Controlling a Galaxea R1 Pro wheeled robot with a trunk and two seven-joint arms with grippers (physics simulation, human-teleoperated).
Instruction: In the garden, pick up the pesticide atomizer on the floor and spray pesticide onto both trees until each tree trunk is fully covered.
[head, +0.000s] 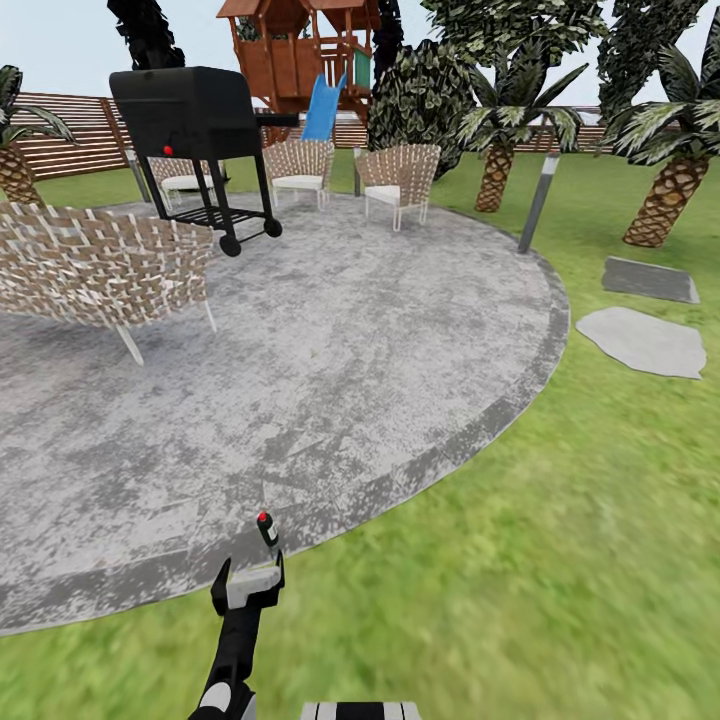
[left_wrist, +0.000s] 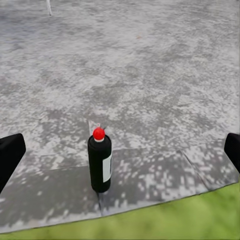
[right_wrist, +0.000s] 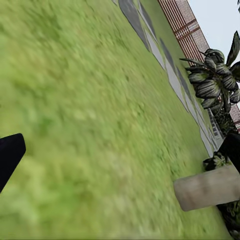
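A broad round stone patio (head: 330, 340) is seen ahead, with green lawn (head: 560, 560) around it; a black grill (head: 195, 125), wicker chairs (head: 95, 265) and a wooden playset (head: 300, 50) stand at the far side. The pesticide atomizer (left_wrist: 100, 162) is standing upright on the darker border of the patio, close to the grass edge. In the head view it is found just beyond the left gripper (head: 250, 585), and it is not touched.

In the left wrist view the jaws are spread wide, one dark fingertip (left_wrist: 10, 155) at each side of the picture, with the bottle nearly centred between them. The right gripper (right_wrist: 120, 160) is also held open, over grass, with a pale trunk-like column (right_wrist: 207, 187) near.

The step in hand is judged to be the approach for the grasp. The gripper should be lowered and advanced slowly, so that the bottle body is taken between the pads below the red-capped head. The slim bottle may be tipped easily if one finger arrives first, so the centring should be kept until the jaws are closed.
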